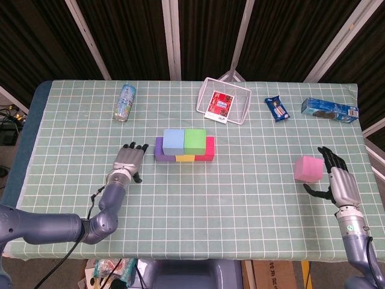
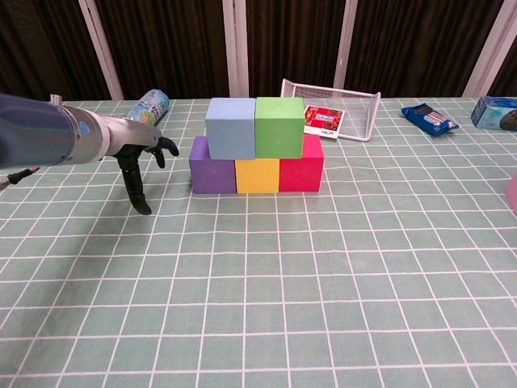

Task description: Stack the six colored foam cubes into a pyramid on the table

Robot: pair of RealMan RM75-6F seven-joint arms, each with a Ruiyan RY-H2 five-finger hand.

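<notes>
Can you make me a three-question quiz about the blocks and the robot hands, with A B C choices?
1. Where is the pink cube?
A. On top of the stack
B. Alone on the table, by the right hand
C. Inside the wire basket

2. How many cubes are in the stack right now?
A. Three
B. Five
C. Six

3. What is the left hand doing?
A. Holding nothing, fingers apart
B. Gripping the purple cube
C. Lifting the can

Answers:
1. B, it sits apart from the stack with the right hand's open fingers next to it.
2. B, the purple cube, yellow cube and red cube are below, and the blue cube and green cube are on top.
3. A, it is left of the stack with nothing in it.
</notes>
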